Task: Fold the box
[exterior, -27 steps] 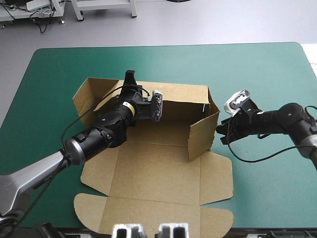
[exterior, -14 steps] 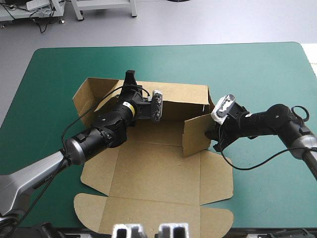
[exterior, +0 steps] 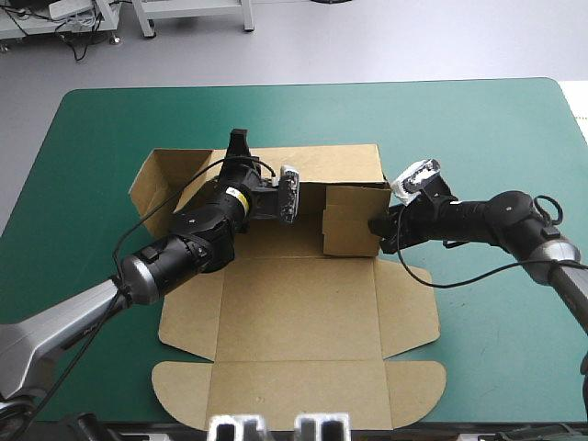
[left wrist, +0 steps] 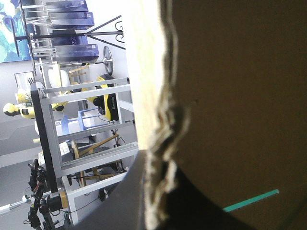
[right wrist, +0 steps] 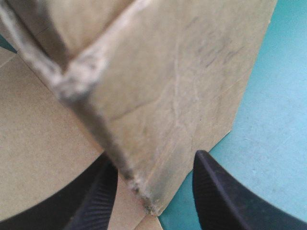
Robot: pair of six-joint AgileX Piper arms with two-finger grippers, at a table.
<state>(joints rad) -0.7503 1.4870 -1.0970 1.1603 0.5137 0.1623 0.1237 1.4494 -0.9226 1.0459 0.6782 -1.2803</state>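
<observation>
Teal-green counter [exterior: 478,129] carries the brown box [exterior: 294,303] at mid-frame, its back wall [exterior: 335,163] raised and pinched in my left fingers [exterior: 241,142], my right fingers [exterior: 377,226] parted around the right flap [exterior: 349,220] turned inward, while the near panels [exterior: 294,390] lie flat, so I judge most folding remains.

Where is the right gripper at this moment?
High view: the right gripper is at the right side of the box, against the raised side wall; the right wrist view shows that wall's lower corner between its open fingers.
</observation>
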